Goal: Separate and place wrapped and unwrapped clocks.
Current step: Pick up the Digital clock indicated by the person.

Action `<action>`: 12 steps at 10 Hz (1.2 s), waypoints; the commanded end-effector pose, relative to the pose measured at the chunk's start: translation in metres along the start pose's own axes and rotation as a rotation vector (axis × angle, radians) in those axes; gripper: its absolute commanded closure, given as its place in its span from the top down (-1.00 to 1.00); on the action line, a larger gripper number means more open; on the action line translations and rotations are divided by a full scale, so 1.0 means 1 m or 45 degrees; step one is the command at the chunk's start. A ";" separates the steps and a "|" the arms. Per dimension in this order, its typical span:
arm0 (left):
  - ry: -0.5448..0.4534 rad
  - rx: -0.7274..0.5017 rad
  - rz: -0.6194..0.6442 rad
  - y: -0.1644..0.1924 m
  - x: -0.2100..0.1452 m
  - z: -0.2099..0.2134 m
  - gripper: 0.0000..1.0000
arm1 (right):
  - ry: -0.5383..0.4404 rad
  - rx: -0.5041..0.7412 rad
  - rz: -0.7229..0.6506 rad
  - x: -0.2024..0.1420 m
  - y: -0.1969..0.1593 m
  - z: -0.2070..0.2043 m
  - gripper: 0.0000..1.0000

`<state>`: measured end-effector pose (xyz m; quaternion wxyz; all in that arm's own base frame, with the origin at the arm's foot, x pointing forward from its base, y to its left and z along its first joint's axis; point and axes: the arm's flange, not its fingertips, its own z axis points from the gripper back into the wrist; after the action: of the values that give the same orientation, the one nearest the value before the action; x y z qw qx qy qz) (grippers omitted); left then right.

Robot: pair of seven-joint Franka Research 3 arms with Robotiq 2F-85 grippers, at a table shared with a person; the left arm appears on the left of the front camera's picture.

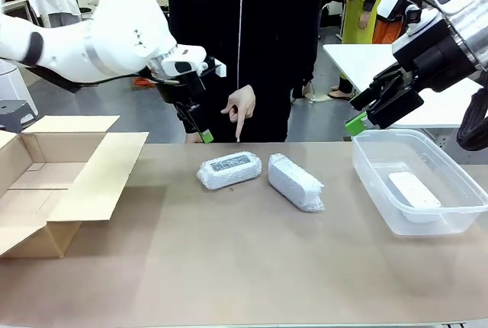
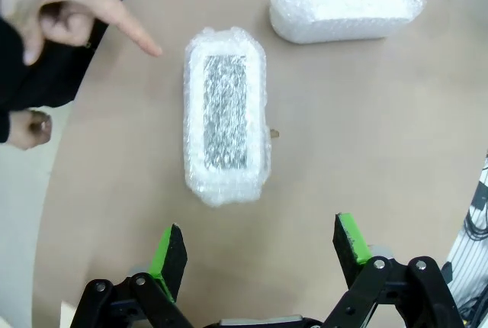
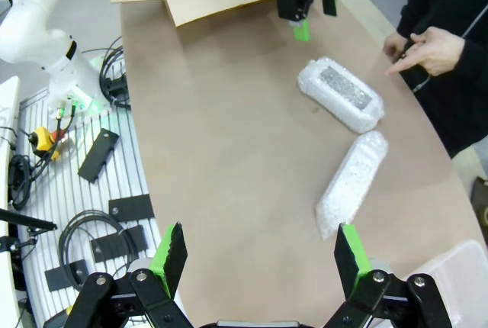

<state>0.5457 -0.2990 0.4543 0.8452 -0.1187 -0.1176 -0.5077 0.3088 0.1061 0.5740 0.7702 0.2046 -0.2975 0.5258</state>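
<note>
Front view: the left gripper (image 1: 200, 131) hung fingers-down by the person's pointing hand (image 1: 241, 108), and the right gripper (image 1: 374, 114) hovered near the tub (image 1: 366, 162) holding the white clock (image 1: 413, 191). Left wrist view: jaws wide, empty, above the dark-faced bundle (image 2: 226, 114), lengthwise up the picture. Right wrist view: jaws wide, empty, and the plain bundle (image 3: 352, 183) lay slantwise mid-table.

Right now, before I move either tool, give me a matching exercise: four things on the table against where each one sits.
1. grey-faced bundle
2. plain white bundle
3. unwrapped clock
4. cardboard box

A. inside the clear tub
B. open, on the robot's left side
C. nearest the person's pointing hand
D. between the other bundle and the tub

Pairs: 1-C, 2-D, 3-A, 4-B.
</note>
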 end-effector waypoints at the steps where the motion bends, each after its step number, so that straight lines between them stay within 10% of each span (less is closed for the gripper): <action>1: 0.072 -0.045 -0.092 0.007 0.021 -0.010 1.00 | -0.024 0.030 0.005 0.000 -0.001 -0.001 1.00; 12: 0.131 0.071 -0.212 0.010 0.045 -0.105 1.00 | -0.024 0.030 0.005 0.000 -0.001 -0.001 1.00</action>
<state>0.5763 -0.3604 0.3681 0.8045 -0.0695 -0.0903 -0.5829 0.3087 0.1061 0.5740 0.7702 0.2046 -0.2975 0.5258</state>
